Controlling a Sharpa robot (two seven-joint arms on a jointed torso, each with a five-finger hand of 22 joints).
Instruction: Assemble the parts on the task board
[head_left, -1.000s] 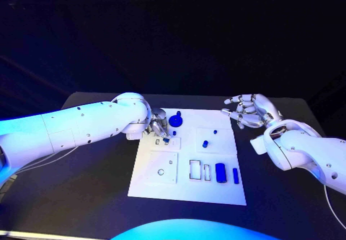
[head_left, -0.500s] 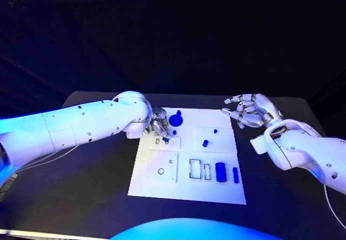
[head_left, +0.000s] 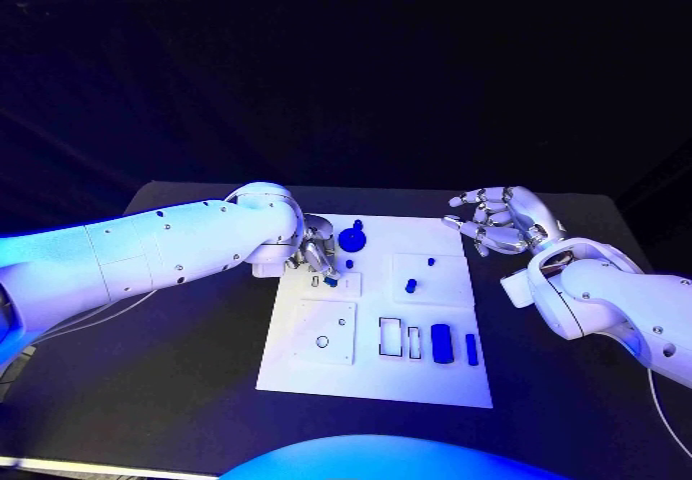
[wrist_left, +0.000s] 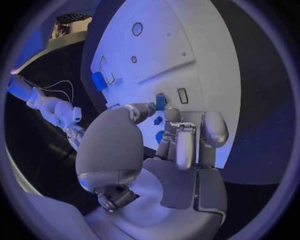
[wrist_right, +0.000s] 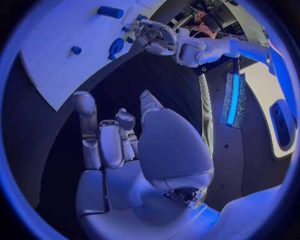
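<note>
The white task board (head_left: 433, 380) lies in the middle of the black table. My left hand (head_left: 316, 250) hovers over its far left corner and pinches a small blue part (head_left: 332, 282) between thumb and fingertip; in the left wrist view this part (wrist_left: 160, 101) sits right beside a small rectangular slot (wrist_left: 182, 95). My right hand (head_left: 495, 222) hangs above the table just off the board's far right corner, with its fingers partly curled and nothing in them.
A round blue knob (head_left: 351, 240) stands beside my left hand. Two small blue pieces (head_left: 410, 287) sit mid-board. A blue block (head_left: 441, 343) and a slim blue bar (head_left: 472, 349) lie near the right edge, next to empty rectangular slots (head_left: 389, 337).
</note>
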